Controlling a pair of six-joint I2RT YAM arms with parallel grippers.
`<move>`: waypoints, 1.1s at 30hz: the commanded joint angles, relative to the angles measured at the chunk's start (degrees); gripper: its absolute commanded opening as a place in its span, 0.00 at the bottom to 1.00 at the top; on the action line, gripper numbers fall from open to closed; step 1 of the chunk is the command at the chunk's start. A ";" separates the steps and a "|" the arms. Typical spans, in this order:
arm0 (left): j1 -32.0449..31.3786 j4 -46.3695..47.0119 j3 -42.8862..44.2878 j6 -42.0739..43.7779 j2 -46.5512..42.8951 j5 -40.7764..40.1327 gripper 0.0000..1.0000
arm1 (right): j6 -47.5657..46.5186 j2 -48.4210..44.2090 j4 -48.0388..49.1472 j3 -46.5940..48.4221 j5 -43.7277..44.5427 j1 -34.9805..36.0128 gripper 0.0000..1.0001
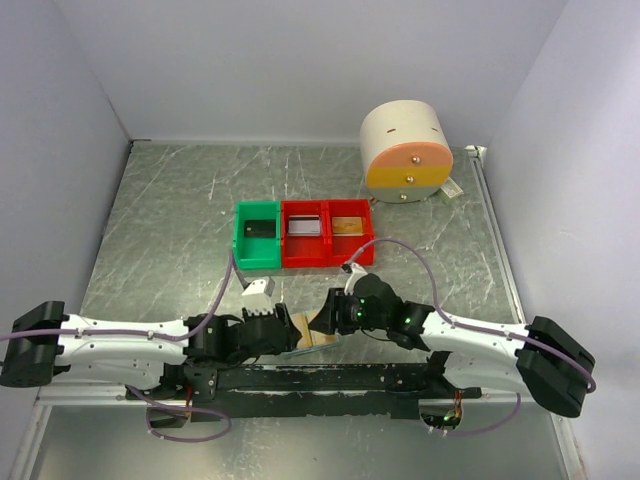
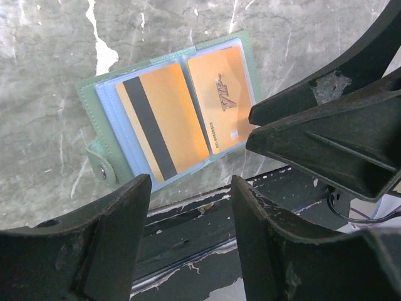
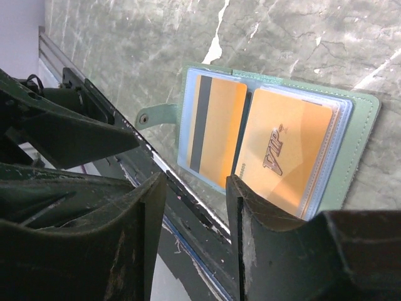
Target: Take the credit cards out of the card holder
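Note:
The card holder [image 2: 106,94] lies open flat on the marbled table by the near edge, with a mint-green cover, pale blue clear sleeves and a snap tab. Two orange credit cards sit in its pockets: one with a black stripe [image 2: 164,122], one marked VIP [image 2: 222,97]. In the right wrist view the holder [image 3: 360,125] shows the striped card [image 3: 219,125] and the VIP card [image 3: 282,157]. My left gripper [image 2: 191,182] is open and empty just short of the holder. My right gripper [image 3: 195,182] is open too, one finger over the VIP card's corner. From above, the holder [image 1: 318,342] lies between both grippers.
A green bin [image 1: 256,236] and two red bins [image 1: 305,235] [image 1: 349,232] stand mid-table, each holding a flat item. A round cream and orange drum [image 1: 405,150] sits at the back right. The black base rail [image 1: 320,378] runs right beside the holder. White walls enclose the table.

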 commanded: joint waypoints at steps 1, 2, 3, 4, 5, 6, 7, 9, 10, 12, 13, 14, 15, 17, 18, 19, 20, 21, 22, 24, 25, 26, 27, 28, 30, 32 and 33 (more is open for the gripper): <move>-0.24 7.66 -2.42 0.26 1.20 1.27 0.65 | -0.93 2.90 -2.39 3.23 -0.88 -0.42 0.41; -0.23 9.28 -3.51 0.21 1.30 1.74 0.65 | -0.96 4.15 -2.34 3.75 -1.84 -0.42 0.39; -0.26 10.65 -4.32 0.08 1.33 2.17 0.65 | -0.91 5.18 -1.71 4.01 -2.67 -0.42 0.39; -0.23 11.60 -5.01 -0.16 1.33 2.52 0.65 | -0.60 5.99 -0.44 3.89 -3.50 -0.39 0.38; -0.25 12.22 -5.49 -0.49 1.41 2.69 0.64 | -0.18 6.70 0.92 3.61 -4.15 -0.42 0.38; -0.29 12.80 -5.95 -0.77 1.42 2.79 0.64 | 0.21 7.26 2.04 3.28 -4.59 -0.34 0.38; -0.27 13.16 -6.32 -0.91 1.42 2.88 0.64 | 0.55 7.87 2.76 3.19 -4.67 -0.39 0.38; -0.23 13.15 -6.71 -1.49 1.67 2.77 0.64 | 0.49 9.36 3.50 3.41 -4.94 -0.41 0.36; -0.27 12.66 -6.74 -1.89 1.67 2.64 0.63 | 0.24 10.37 3.62 3.74 -5.38 -0.42 0.36; -0.24 12.07 -6.98 -2.48 1.54 2.48 0.63 | -1.84 12.46 3.15 4.86 -6.01 -0.41 0.35; -0.27 11.95 -7.11 -2.60 1.28 2.38 0.62 | -2.94 13.53 2.11 5.69 -5.85 -0.44 0.34; -0.28 11.89 -7.31 -2.65 0.99 2.34 0.62 | -4.19 15.09 0.75 7.05 -5.42 -0.58 0.33; -0.27 11.78 -7.49 -2.77 0.80 2.26 0.62 | -5.24 16.24 0.03 7.84 -5.36 -0.57 0.32; -0.26 11.59 -8.06 -3.19 0.27 2.00 0.61 | -6.51 18.42 0.18 8.84 -6.49 -0.57 0.32; -0.24 11.65 -8.21 -3.41 0.00 1.89 0.60 | -6.71 19.51 0.43 9.12 -6.75 -0.57 0.31; -0.22 11.64 -8.44 -3.60 -0.13 1.70 0.60 | -6.72 20.44 0.66 9.34 -6.98 -0.55 0.29; -0.20 11.54 -8.64 -3.74 -0.28 1.50 0.59 | -6.51 21.39 1.38 9.27 -7.35 -0.55 0.27; -0.28 11.50 -8.76 -3.83 -0.32 1.40 0.59 | -6.14 22.09 2.06 8.96 -7.72 -0.59 0.25; -0.27 11.47 -8.78 -3.86 -0.33 1.36 0.58 | -5.66 22.74 3.32 8.51 -8.23 -0.54 0.23; -0.21 11.05 -8.63 -4.05 0.11 1.39 0.57 | -4.48 23.56 6.36 7.18 -9.83 -0.55 0.20; -0.22 10.80 -8.54 -4.19 0.41 1.38 0.57 | -3.95 23.87 7.81 6.66 -10.65 -0.53 0.20; -0.25 10.63 -8.48 -4.46 0.80 1.34 0.56 | -3.34 24.15 9.11 6.18 -11.50 -0.59 0.20; -0.23 10.36 -8.37 -4.77 1.18 1.20 0.56 | -2.72 24.44 10.27 5.78 -12.26 -0.58 0.20; -0.26 10.22 -8.37 -5.15 1.66 1.12 0.56 | -2.29 24.63 10.87 5.57 -12.62 -0.53 0.19; -0.20 10.33 -8.03 -5.12 2.39 1.03 0.55 | -1.88 24.70 10.86 5.56 -12.47 -0.58 0.19; -0.21 10.54 -7.46 -4.46 3.17 0.95 0.54 | -1.86 24.15 10.03 5.83 -11.78 -0.68 0.20; -0.23 10.16 -6.97 -4.42 3.52 0.82 0.54 | -1.98 23.75 9.71 5.93 -11.66 -0.68 0.20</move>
